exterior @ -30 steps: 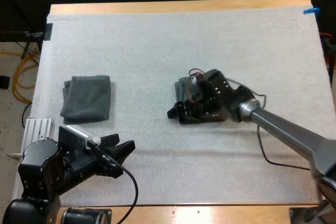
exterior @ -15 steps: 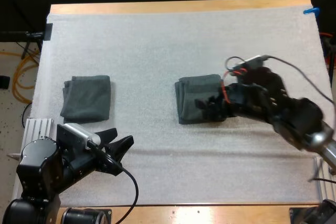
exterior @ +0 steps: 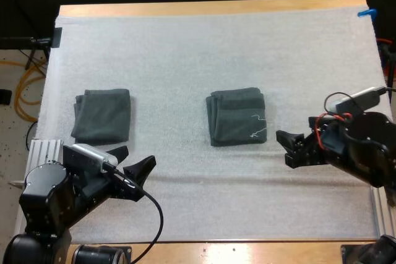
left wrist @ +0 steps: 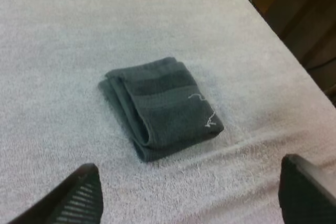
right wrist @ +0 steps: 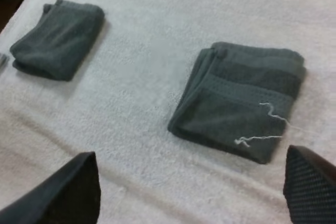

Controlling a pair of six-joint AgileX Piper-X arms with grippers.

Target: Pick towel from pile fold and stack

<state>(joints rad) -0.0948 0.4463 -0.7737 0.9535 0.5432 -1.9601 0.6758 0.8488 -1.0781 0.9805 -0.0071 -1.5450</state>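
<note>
A folded dark grey-green towel (exterior: 237, 117) lies at the mat's middle, a loose white thread on its top; it also appears as the folded towel (left wrist: 161, 106) and the folded towel (right wrist: 241, 100). A second folded towel (exterior: 102, 115) rests at the left of the mat, seen too as the second towel (right wrist: 56, 39). My right gripper (exterior: 290, 149) hovers open to the right of the middle towel, clear of it. My left gripper (exterior: 132, 169) stands open near the front left, below the left towel, nothing between its fingers (left wrist: 79, 195).
The white mat (exterior: 185, 47) covers most of the wooden table (exterior: 210, 7). A pale metal block (exterior: 44, 150) sits at the mat's left edge beside my left arm.
My right gripper let go of the middle towel and drew back to the right, off the towel. The towel now lies flat and folded. My left arm barely moved.
</note>
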